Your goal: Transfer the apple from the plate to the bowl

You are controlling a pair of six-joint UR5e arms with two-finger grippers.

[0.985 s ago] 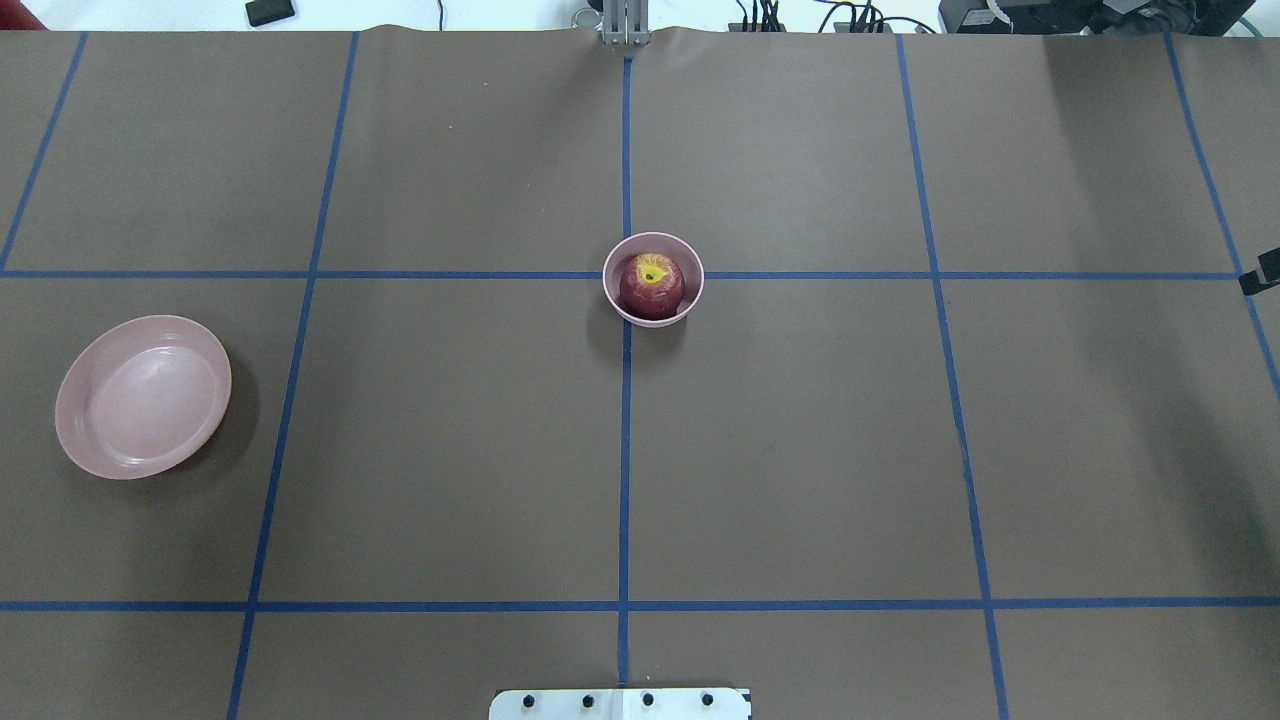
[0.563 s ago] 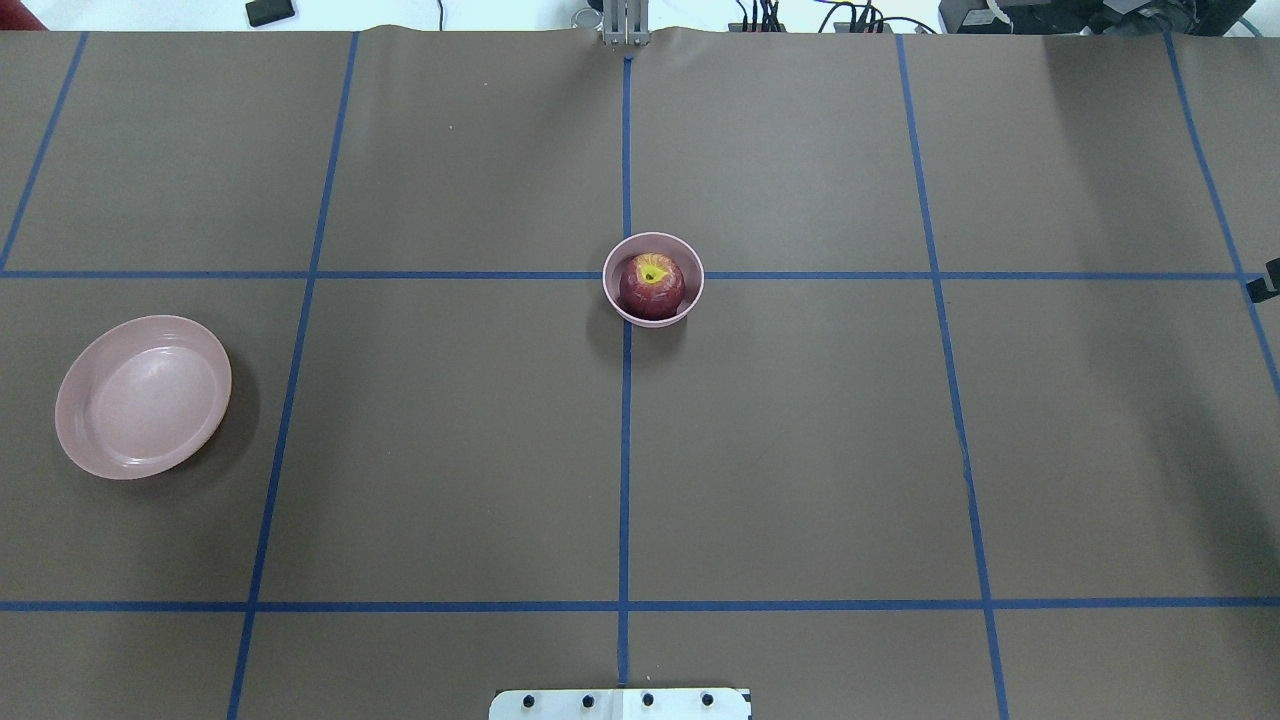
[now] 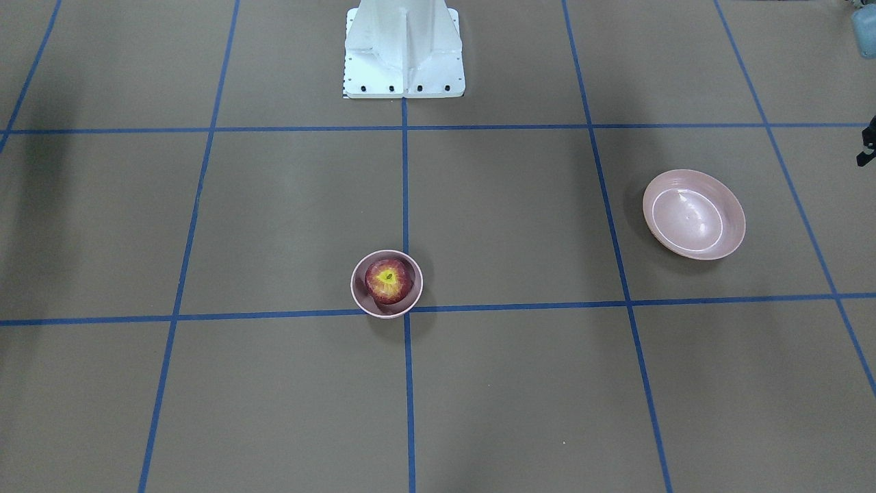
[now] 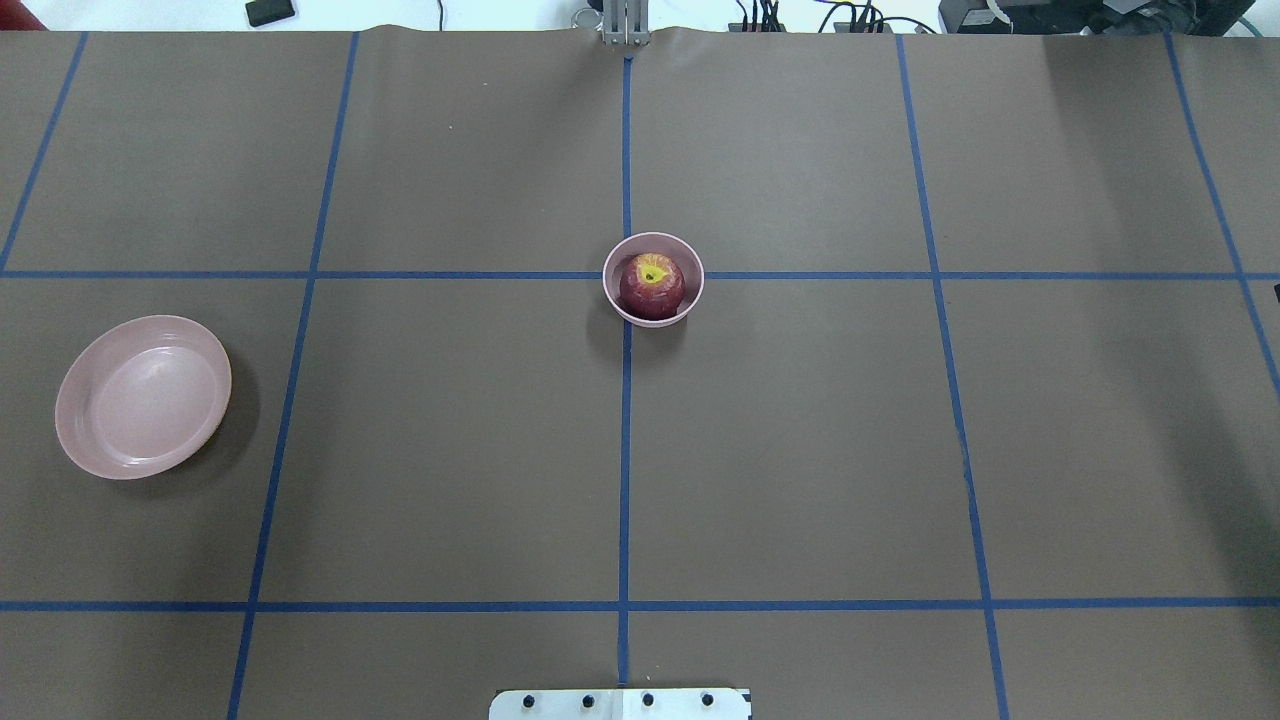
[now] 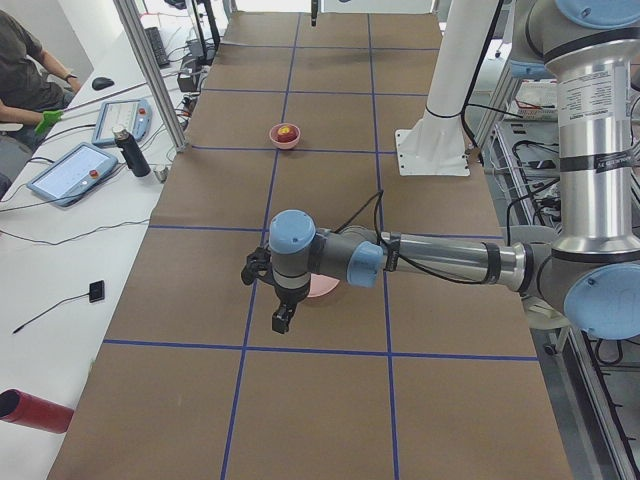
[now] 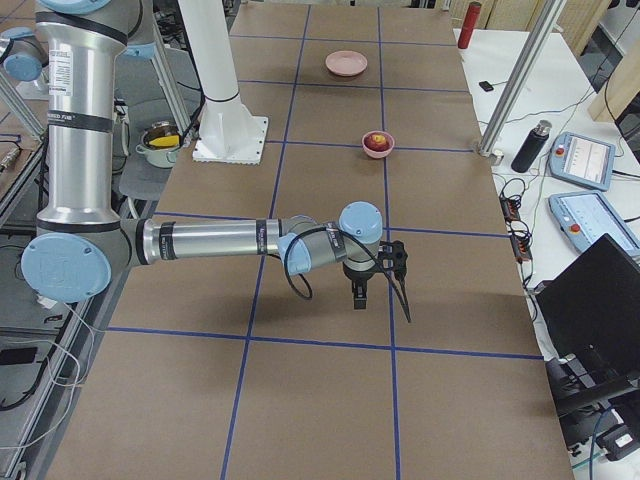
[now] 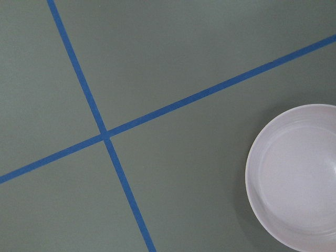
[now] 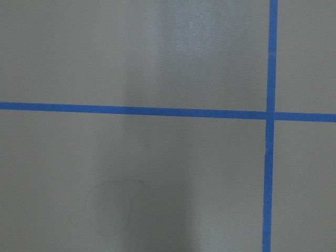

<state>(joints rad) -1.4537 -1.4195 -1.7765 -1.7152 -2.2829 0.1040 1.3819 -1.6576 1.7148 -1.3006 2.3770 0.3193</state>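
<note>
The dark-red apple [image 4: 652, 284] with its yellow-green stem patch sits inside the small deep pink bowl [image 4: 612, 296] at the table's middle; both also show in the front view, apple [image 3: 389, 279] and bowl [image 3: 361, 301]. The wide pink plate [image 4: 143, 396] lies empty at the far left, also in the front view [image 3: 693, 214] and left wrist view [image 7: 296, 178]. My left gripper [image 5: 275, 310] hangs above the table next to the plate. My right gripper [image 6: 383, 300] hangs far from the bowl at the table's right end. I cannot tell whether either is open or shut.
The white robot base [image 3: 404, 55] stands at the table's near-middle edge. Blue tape lines grid the brown table. A side bench holds tablets, a dark bottle [image 5: 131, 152] and a red cylinder [image 5: 35, 410]; a seated person [image 5: 22, 70] is beside it.
The dark tip of my right gripper at the overhead view's right edge has slid further right, almost out of view. The apple, bowl and plate have not moved.
</note>
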